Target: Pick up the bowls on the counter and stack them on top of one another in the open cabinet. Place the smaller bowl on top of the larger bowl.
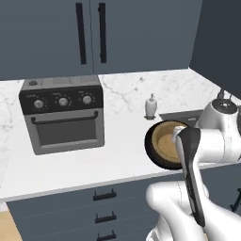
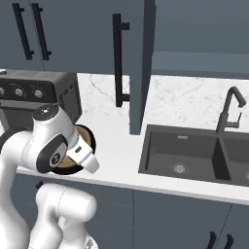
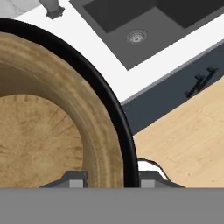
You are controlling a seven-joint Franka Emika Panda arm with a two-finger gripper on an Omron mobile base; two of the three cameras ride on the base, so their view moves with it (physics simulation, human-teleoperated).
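Wooden bowl (image 3: 48,127) nested in black bowl (image 3: 114,114), gripper (image 3: 109,180) straddling their shared rim.
Fingers either side of both walls, pinching rim. Stack sits/lifts near counter (image 1: 117,162) front edge, sink (image 2: 187,153) to its right; can't tell if touching. Open cabinet door (image 2: 137,63) edge hangs above, between stack & sink.

Tan bowl (image 3: 48,127) — black bowl (image 3: 114,113) — white counter (image 1: 122,162)
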